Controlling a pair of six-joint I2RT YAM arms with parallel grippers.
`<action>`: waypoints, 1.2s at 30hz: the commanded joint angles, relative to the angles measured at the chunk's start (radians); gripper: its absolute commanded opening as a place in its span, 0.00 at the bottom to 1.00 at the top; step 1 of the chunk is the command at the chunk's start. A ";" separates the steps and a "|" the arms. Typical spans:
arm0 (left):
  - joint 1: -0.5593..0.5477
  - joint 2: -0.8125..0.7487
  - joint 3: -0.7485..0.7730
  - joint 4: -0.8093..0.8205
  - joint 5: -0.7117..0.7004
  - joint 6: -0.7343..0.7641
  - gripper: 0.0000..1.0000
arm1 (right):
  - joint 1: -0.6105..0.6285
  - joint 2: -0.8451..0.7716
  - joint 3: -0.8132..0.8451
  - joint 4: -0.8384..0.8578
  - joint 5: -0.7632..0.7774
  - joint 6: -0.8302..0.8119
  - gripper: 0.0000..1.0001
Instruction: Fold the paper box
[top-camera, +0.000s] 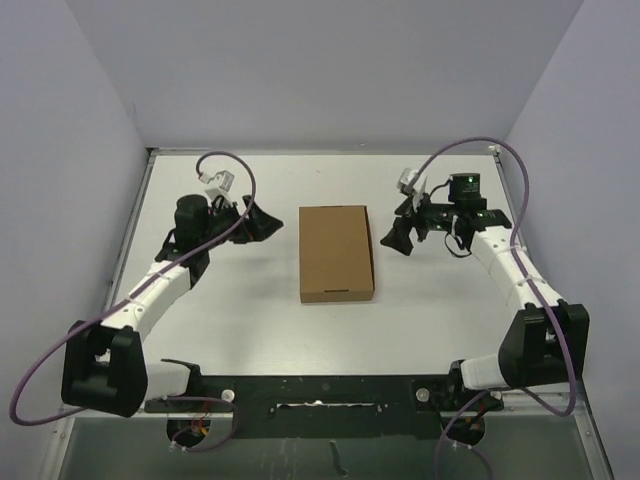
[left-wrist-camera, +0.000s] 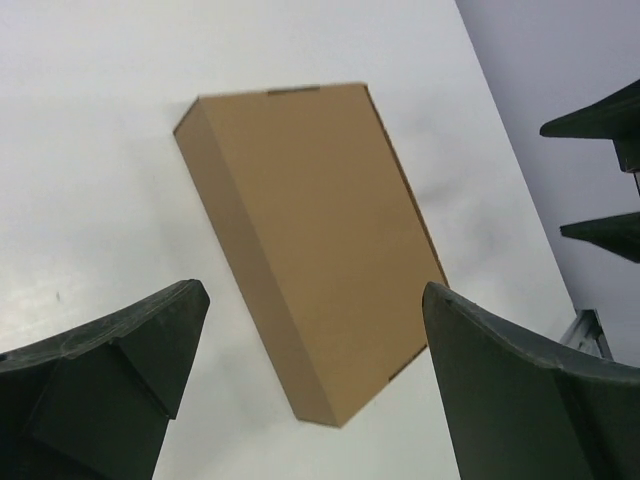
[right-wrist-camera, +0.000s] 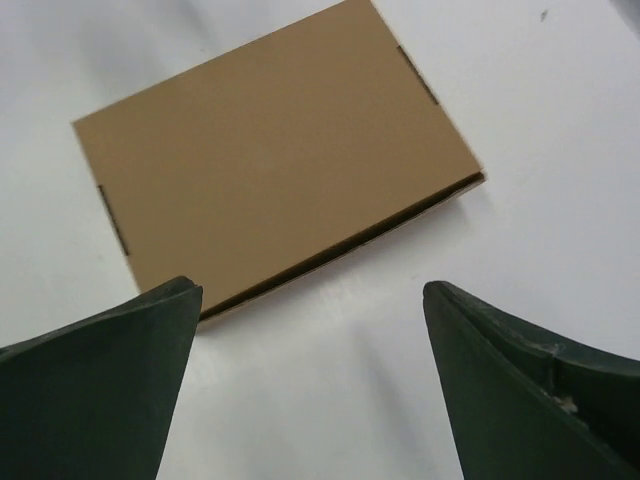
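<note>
Dark fingers (right-wrist-camera: 90, 390) frame each wrist view, spread wide with nothing between them. The left gripper (top-camera: 262, 222) and right gripper (top-camera: 398, 235) are both fully open and empty, one on each side of the box (top-camera: 336, 252). Neither touches it. The box lies flat and closed in the middle of the table (top-camera: 250, 320), with its long sides facing the grippers.

The main risk looks to be the lid. The right wrist camera shows a dark slit (right-wrist-camera: 350, 240) along the long edge of the box (right-wrist-camera: 270, 150) facing it, so the lid may not be fully seated there. With nothing pressing it down, it could spring up. An open finger swinging across could also catch that lip and lift it, or push the light box sideways.

From above, the slit shows as a dark line along the box's right edge, but the box otherwise reads as neatly shut. The left wrist camera shows the opposite side wall (left-wrist-camera: 250, 290), which meets the lid cleanly with no gap. It also shows the right gripper (left-wrist-camera: 555, 180) spread open beyond the box.
</note>
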 joint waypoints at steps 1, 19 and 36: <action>0.008 -0.108 -0.169 0.166 0.022 -0.127 0.90 | -0.081 -0.006 -0.196 0.406 -0.278 0.594 0.98; -0.135 -0.013 -0.319 0.298 -0.078 -0.224 0.87 | -0.023 0.409 -0.087 0.381 -0.167 0.880 0.73; -0.149 0.124 -0.365 0.536 -0.045 -0.452 0.90 | -0.105 0.539 -0.063 0.307 -0.212 0.876 0.24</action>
